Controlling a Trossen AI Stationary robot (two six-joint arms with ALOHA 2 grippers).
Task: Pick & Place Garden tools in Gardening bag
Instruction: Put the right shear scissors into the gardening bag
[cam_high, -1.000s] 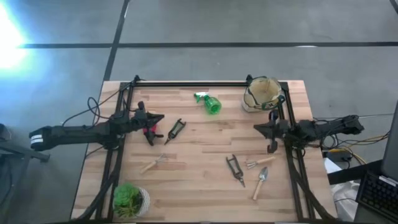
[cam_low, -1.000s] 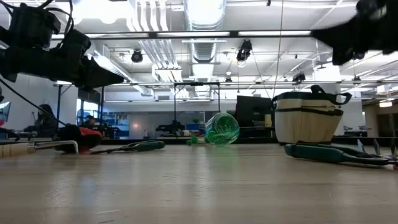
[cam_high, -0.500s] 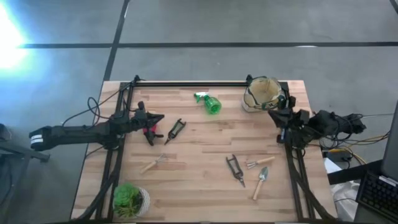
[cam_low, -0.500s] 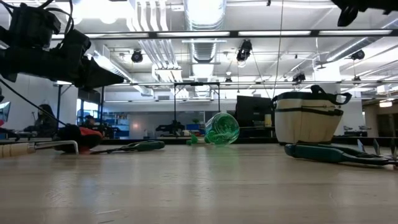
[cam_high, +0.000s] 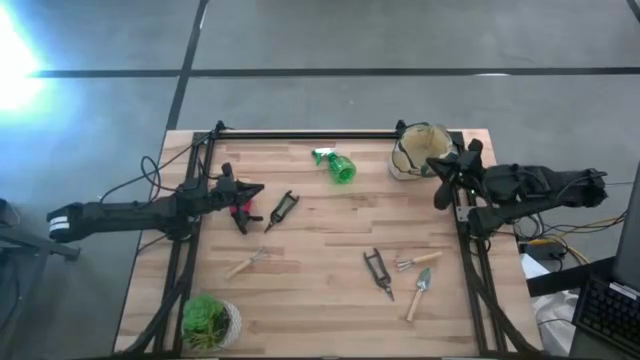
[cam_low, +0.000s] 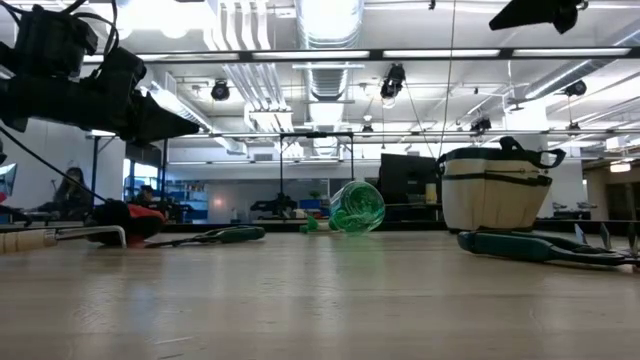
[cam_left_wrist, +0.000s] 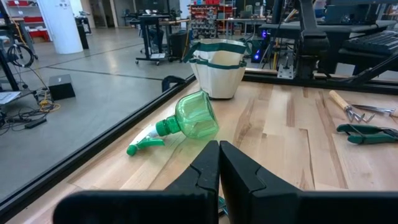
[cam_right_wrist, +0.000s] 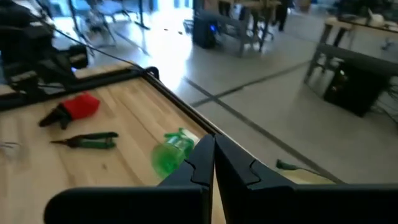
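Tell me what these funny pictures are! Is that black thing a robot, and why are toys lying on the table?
Yes, it is a robot with two dark arms. One picture looks down from above, one peeks across the table top, and two come from cameras on the arms' wrists. The left gripper is shut and empty, above a red-handled tool. The right gripper is shut and empty too, beside the round beige fabric bag. On the wooden table lie garden tools: a green spray bottle on its side, black pruners, a wooden-handled trowel, a small wooden-handled fork and more. A leafy plant in a pale pot stands in a corner.
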